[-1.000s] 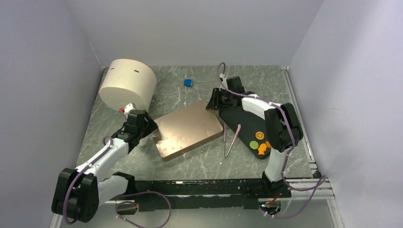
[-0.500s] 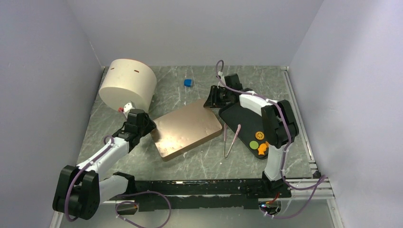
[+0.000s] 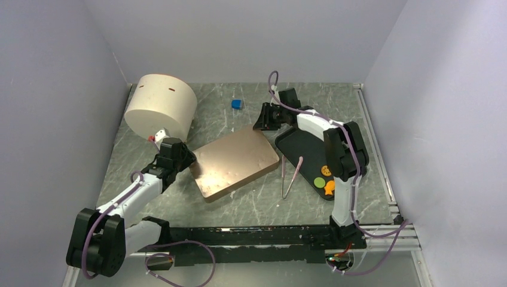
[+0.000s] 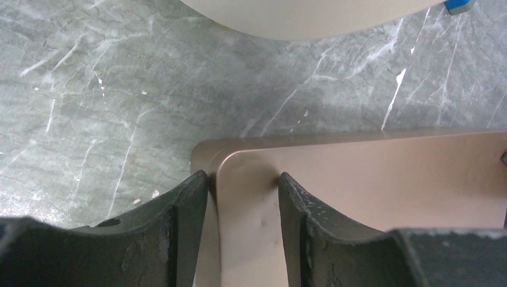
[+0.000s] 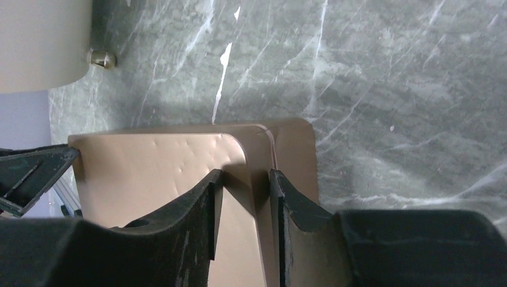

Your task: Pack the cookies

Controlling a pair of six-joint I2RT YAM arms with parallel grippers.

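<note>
Marbled counter (image 3: 251,203). Clamping opposite corners of one bronze tin (image 3: 234,161) with left fingers (image 4: 173,236), right fingers (image 5: 302,230). Spotting three cookies (image 3: 326,170) on black tray (image 3: 309,162), right arm (image 3: 344,149) overhanging; also one cream drum (image 3: 161,106), blue cube (image 3: 237,104), tongs (image 3: 292,178).

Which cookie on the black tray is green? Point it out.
The round green cookie, lying between the orange round cookie and the orange fish on the tray; both others are orange.

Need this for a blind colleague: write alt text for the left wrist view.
The left end effector clamps a corner edge of a rose-gold tin between its two dark fingers, over a grey marble table. A cream round container and a blue cube sit at the frame's top edge.
</note>
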